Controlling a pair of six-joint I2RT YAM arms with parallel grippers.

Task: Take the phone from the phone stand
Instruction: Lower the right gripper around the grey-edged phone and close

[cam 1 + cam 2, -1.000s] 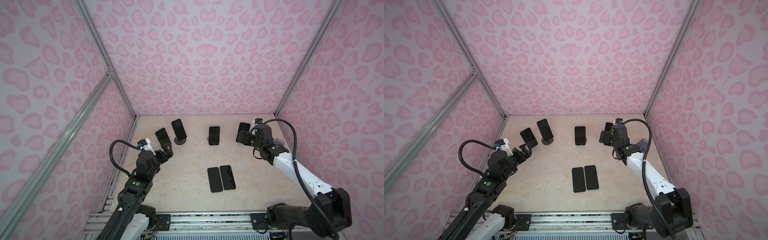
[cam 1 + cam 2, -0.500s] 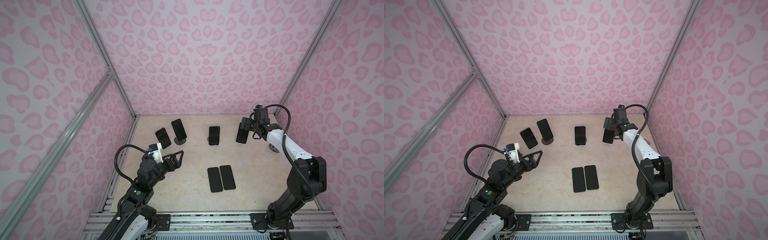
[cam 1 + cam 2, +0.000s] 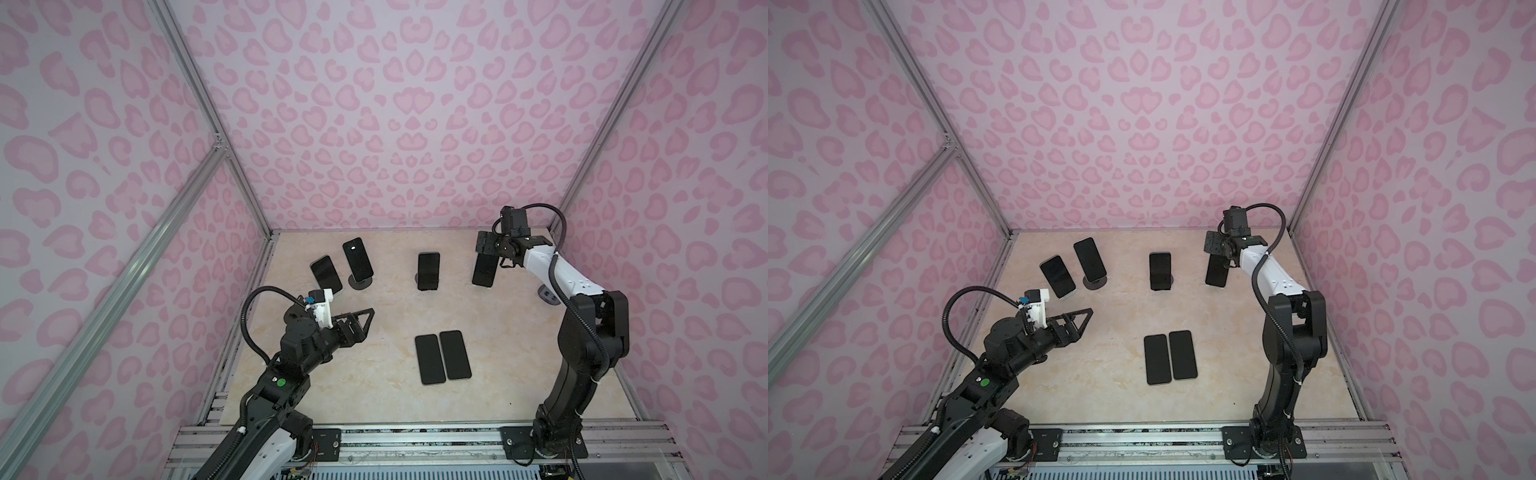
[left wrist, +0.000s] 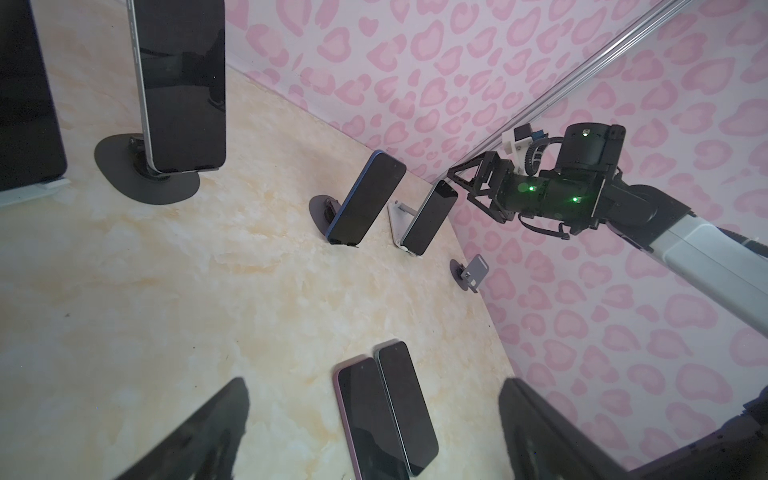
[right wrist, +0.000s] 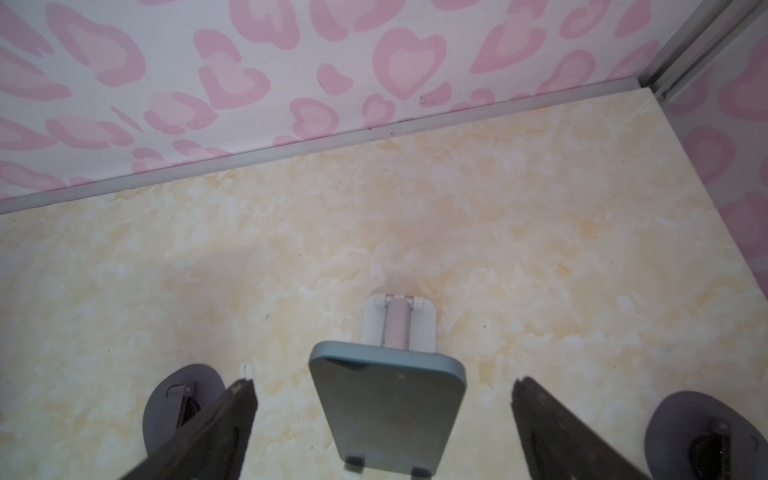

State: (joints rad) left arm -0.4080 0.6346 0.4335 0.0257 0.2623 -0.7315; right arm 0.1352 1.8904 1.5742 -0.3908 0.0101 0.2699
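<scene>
Phone [image 3: 483,270] seen at table [image 3: 374,257] 1 o'clock in both top views; stand [image 5: 399,320] hidden there, shown by wrist views. Phone flanked, untouched, by wide-spread right gripper [image 5: 382,386]. Left gripper [image 3: 365,322] held wide, empty, 8 o'clock.

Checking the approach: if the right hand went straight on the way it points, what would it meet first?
Probably the top edge of the phone on the white stand, centred ahead of the open right hand; depth is unclear.
</scene>
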